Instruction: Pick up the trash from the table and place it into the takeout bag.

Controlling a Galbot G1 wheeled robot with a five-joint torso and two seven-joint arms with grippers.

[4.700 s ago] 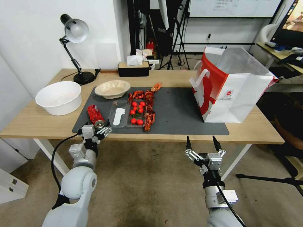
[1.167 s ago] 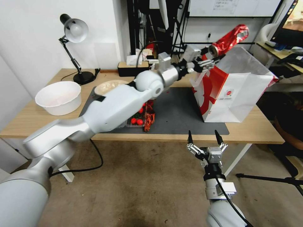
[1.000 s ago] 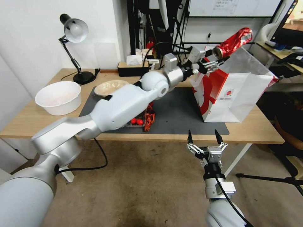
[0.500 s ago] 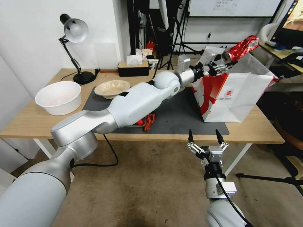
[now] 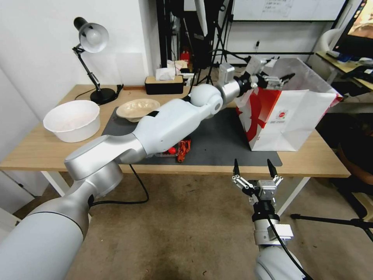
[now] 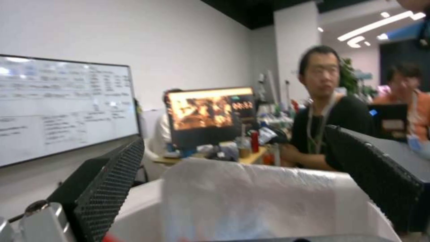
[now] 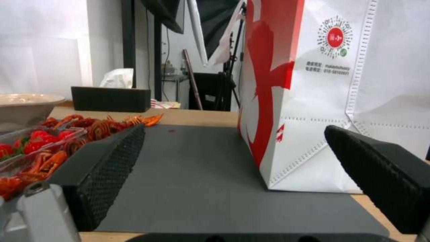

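Held above the open top of the bag [image 5: 289,116], the left gripper [image 5: 280,79] is seen with its jaws spread and nothing between them; in the left wrist view its two dark fingers [image 6: 114,181] are parted wide over the silvery lining [image 6: 251,198]. What lies inside the bag cannot be told, and the crushed can cannot be made out in these views. Left of the bag, on the grey mat [image 5: 217,134], a clear tray [image 7: 31,144] is found holding small red tomatoes [image 7: 38,136], with red crayfish [image 7: 112,126] heaped behind and beside it. A beige bowl [image 5: 138,109] is set at the mat's far left corner, and a larger white bowl [image 5: 72,120] is placed on the bare table [image 5: 39,149] to its left. The left arm is stretched long across the table from near left to far right. The right gripper [image 5: 253,168] is held low at the table's near edge, pointing forward, jaws wide and empty, facing the bag's white front.
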